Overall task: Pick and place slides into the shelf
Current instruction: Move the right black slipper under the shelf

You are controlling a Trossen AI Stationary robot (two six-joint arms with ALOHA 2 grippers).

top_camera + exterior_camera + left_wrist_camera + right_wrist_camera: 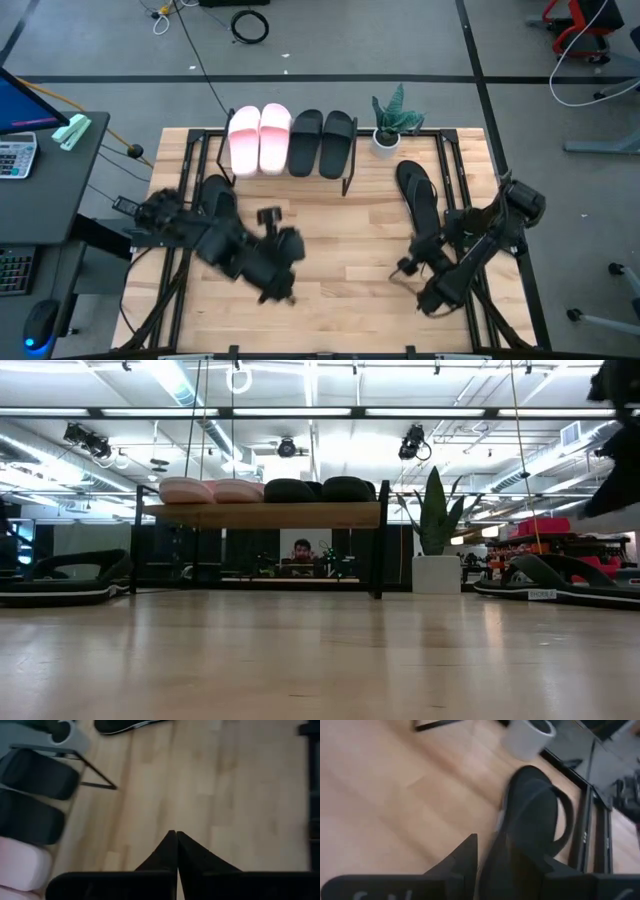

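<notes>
Right of the shelf, my right gripper, fingers slightly parted and empty, nears the flip-flop; I'd square up before closing, left gripper pinched empty.

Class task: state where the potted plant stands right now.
In the high view, the potted plant stands at the table's far edge, right of the shelf, beside the black slides.

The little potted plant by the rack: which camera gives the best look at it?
The low view: the potted plant stands side-on, whole, leaves upright above its white pot, beside the shelf. The high view shows it from above. The right wrist view catches the pot alone; the left wrist view, much of the pot.
</notes>
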